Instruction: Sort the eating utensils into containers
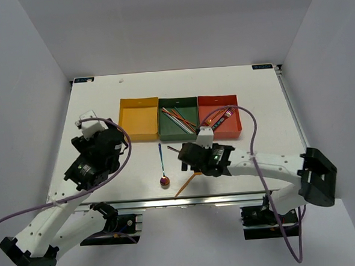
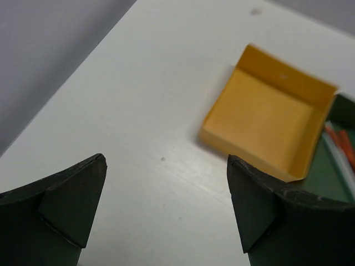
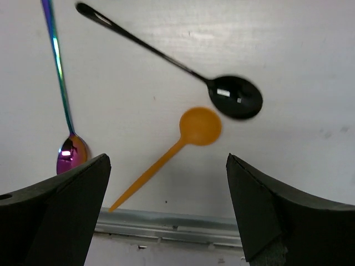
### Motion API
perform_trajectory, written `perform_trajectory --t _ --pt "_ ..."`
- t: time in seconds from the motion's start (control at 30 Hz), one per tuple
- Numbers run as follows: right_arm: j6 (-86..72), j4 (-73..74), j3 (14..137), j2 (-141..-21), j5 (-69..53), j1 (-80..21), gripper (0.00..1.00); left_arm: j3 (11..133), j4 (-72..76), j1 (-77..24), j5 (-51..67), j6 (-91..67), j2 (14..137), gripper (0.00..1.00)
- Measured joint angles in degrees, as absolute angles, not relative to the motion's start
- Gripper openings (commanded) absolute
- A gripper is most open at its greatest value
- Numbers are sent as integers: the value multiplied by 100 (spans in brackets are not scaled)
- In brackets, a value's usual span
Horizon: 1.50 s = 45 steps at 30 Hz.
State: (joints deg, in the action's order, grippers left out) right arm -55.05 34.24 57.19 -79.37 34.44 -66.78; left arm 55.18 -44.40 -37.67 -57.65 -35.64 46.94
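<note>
White surface (image 1: 103, 107): fills the middle of the top view. Both arms enter from the lower edge.

Left claw (image 2: 166, 160): jaws wide apart, nothing between them. It hangs over bare surface at the left of the top view, well apart from every utensil.

Right claw (image 3: 167, 158): jaws also spread and holding nothing. It hangs over the loose spoons at lower centre of the top view.

Trays form one row touching side by side at upper centre of the top view.
- Yellow tray (image 1: 138, 120), left: empty. The left wrist view confirms a bare floor.
- Green tray (image 1: 177, 100), middle: a crossed bundle of slim sticks in orange, white and green. The left wrist view catches only its corner at the right edge, with orange and white pieces.
- Red tray (image 1: 217, 98), right: slim red pieces, kind not readable. It shows in the top view only.

Loose utensils lie on the surface below the trays.
- Purple iridescent spoon (image 1: 161, 164): bowl toward the lower edge.
- Black spoon (image 3: 183, 66): lies diagonally, bowl at right. In the top view the right arm covers nearly all of it.
- Orange spoon (image 3: 197, 128): just below the black bowl, not touching it. Only its handle shows in the top view.
</note>
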Motion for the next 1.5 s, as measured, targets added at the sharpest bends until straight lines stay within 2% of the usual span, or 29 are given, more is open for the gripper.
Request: perform_trajectory --t 0.13,0.33,0.53,0.63,0.8,0.83,0.87,0.93,1.0,1.1,1.37,1.5 --pt "-7330 4425 6042 -8731 3723 -7354 89 4698 -4641 -3767 -5944 -3750 4755 98" --pt "-9017 5964 7994 -10739 3691 -7859 89 4390 -4547 -3767 -5887 -3599 4359 98" --pt "-9657 5865 7601 -10954 3573 -7881 84 4390 -4453 -3767 -5828 -3555 4139 98" --pt "-9714 5664 7185 -10750 3540 -7822 78 4388 -4412 -3767 -5739 -3503 4023 98" --pt "-9666 5009 6731 -10595 3415 -7564 57 4388 -4329 -3767 -5673 -3468 3920 98" --pt "-9633 4956 6726 -10586 3393 -7522 50 4388 -4329 -3767 -5660 -3463 3927 98" --pt "-9596 4939 6724 -10586 3393 -7498 35 4388 -4327 -3767 -5651 -3452 3931 98" --pt "-9535 4875 6724 -10586 3393 -7489 20 4388 -4327 -3767 -5636 -3448 3931 98" --pt "-9520 4803 6724 -10586 3391 -7498 14 4386 -4327 -3767 -5636 -3446 3931 98" --pt "-9561 4713 6709 -10569 3393 -7537 0 4386 -4327 -3767 -5636 -3446 3929 98" --pt "-9378 4829 6845 -10403 3535 -7756 0 4386 -4390 -3767 -5745 -3581 3828 98" --pt "-7765 4333 7332 -10136 3948 -7723 0 4386 -4515 -3767 -5946 -3765 3479 98"
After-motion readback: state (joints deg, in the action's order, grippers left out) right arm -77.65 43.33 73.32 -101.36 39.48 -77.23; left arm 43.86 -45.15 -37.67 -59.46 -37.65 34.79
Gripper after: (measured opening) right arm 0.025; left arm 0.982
